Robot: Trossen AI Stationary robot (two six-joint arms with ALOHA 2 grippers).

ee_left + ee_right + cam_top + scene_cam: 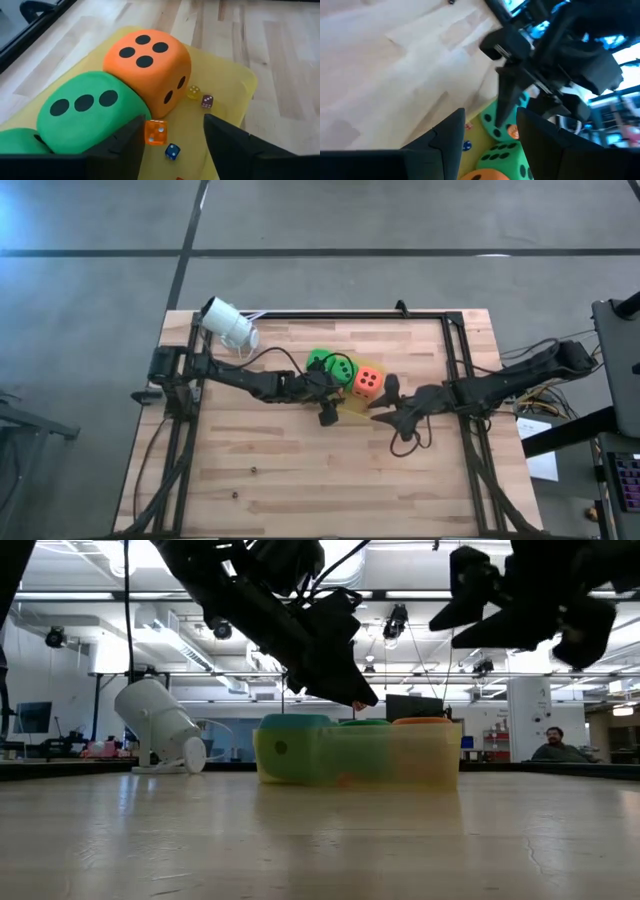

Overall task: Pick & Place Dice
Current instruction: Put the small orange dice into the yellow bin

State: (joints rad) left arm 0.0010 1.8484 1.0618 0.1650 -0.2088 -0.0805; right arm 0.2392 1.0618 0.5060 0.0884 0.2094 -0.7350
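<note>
Dice (156, 133) small and orange, clinging to one parted left gripper (172, 135) finger above yellow tray (235, 85) mid-table beside big foam cubes; right gripper (487, 131) parted, empty, moving nearby.

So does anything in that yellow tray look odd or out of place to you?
Nothing is spilled or damaged. One quirk: the yellow tray holds mismatched dice. Beside the big orange die and big green die lie tiny ones, including a small blue die, while a small orange die clings to one left gripper fingertip.
</note>
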